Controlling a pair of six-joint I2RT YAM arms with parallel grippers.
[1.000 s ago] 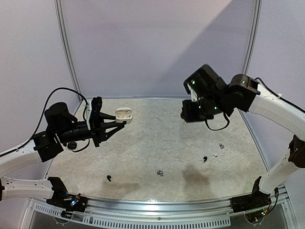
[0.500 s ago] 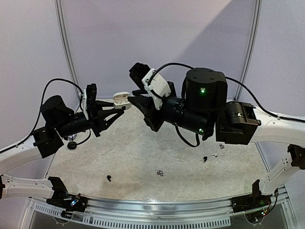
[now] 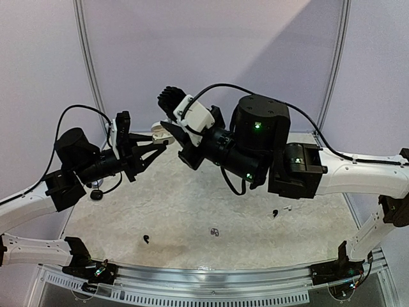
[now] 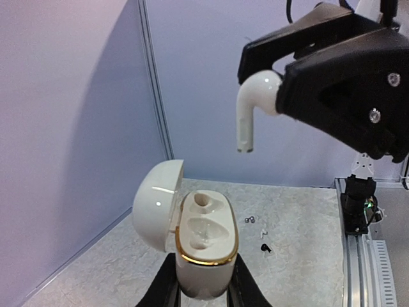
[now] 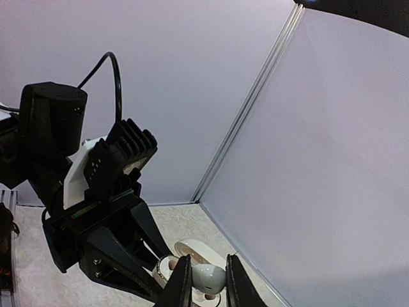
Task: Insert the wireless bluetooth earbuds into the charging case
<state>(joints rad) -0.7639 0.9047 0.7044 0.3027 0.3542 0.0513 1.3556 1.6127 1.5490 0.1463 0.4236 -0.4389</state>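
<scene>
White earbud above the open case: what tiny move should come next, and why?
Probably ease the right gripper down and slightly sideways: its white earbud hangs stem-down, above and a little off the empty sockets of the open charging case.

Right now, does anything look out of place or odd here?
Scattered over the table: a black earbud front left, a grey earbud mid-table, a second black earbud and a white earbud at right. Nothing looks damaged.
</scene>
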